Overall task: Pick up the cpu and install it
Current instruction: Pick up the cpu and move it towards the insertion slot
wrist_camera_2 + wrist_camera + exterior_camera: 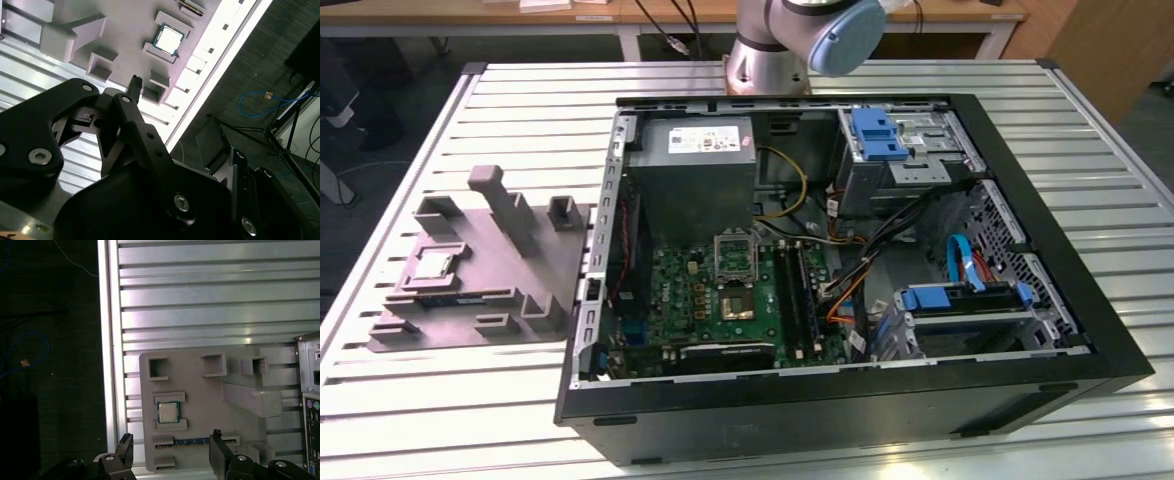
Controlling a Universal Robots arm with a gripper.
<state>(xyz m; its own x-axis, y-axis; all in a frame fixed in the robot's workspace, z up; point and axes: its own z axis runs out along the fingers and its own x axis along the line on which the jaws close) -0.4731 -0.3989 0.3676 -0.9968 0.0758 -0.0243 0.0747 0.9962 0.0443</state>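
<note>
cpu (pixel 432 263) in tray (pixel 480 292) pocket | tray on tabletop (pixel 494 100), just beside case (pixel 854 405), on the exterior view's left of it | case on tabletop | arm base (pixel 767 65) behind case

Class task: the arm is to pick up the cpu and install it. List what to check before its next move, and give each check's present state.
1. The cpu lies flat in its pocket on the tray: ok.
2. Nothing covers the cpu: ok.
3. The gripper has its fingers open and empty: ok.
4. The fingers are clear of the cpu: ok.
5. The case is open, with the motherboard exposed: ok.
6. Which way the cpu's corner mark faces: cannot tell.
</note>
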